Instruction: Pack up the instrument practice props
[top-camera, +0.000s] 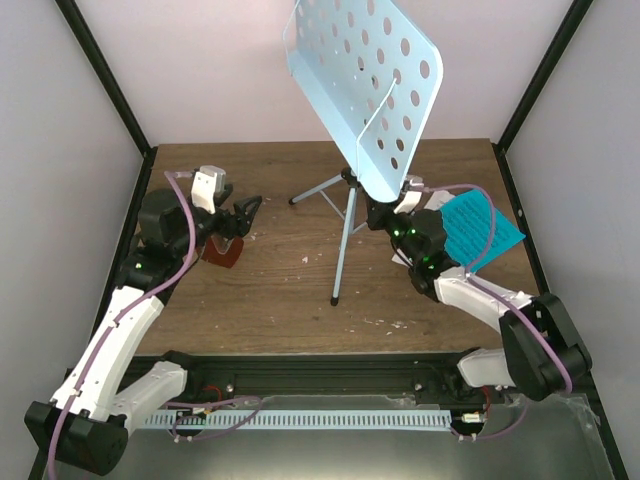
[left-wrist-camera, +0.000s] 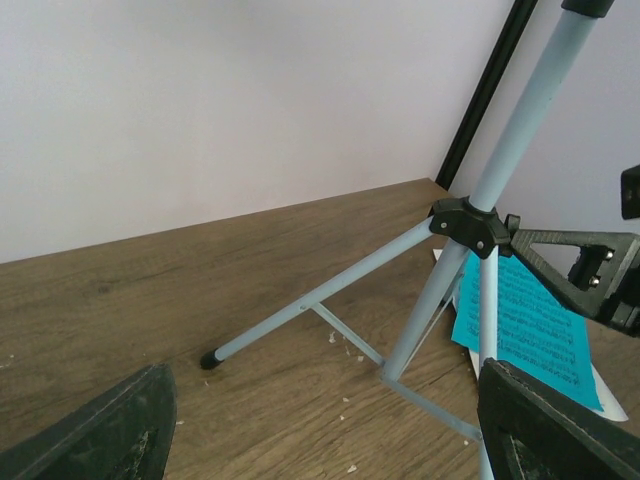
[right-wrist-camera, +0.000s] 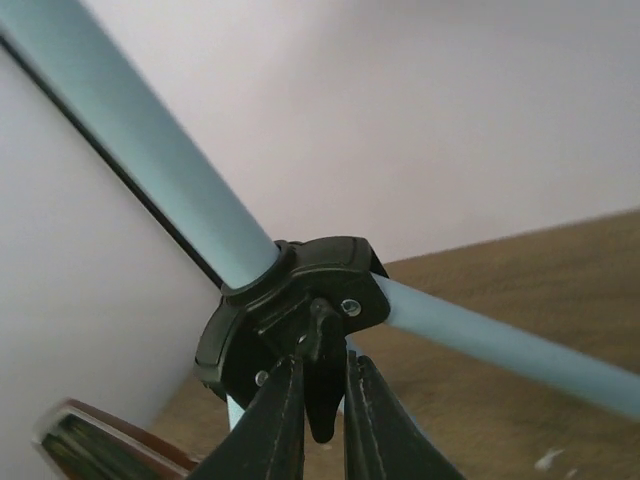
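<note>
The stand (top-camera: 365, 90) is upright at mid-table, its perforated desk tilted high and its three legs spread on the table (top-camera: 270, 300); the sheets (top-camera: 480, 228) lie flat to its right, beside the right arm; the metronome (top-camera: 222, 250) sits on the left, just beside the left gripper (top-camera: 248, 212) on its near side. The step in hand looks to be folding the stand, and nothing appears packed yet. The right gripper (right-wrist-camera: 322, 372) is in at the black collar (right-wrist-camera: 290, 310) where the legs meet the pole; its jaws are pressed together on the small lever (right-wrist-camera: 322, 395) under that collar, pinching it between the fingers (right-wrist-camera: 275, 420). The left gripper holds nothing; its jaws are spread wide, and it hovers high on the left, facing the legs and well apart from them. The next move, as I judge it, calls for working the lever loose without tipping the stand, which looks top-heavy with the desk raised; the left gripper could steady the pole or a leg while the collar slides; an off-axis pull may drag the feet across the wood or topple the desk toward the sheets.
</note>
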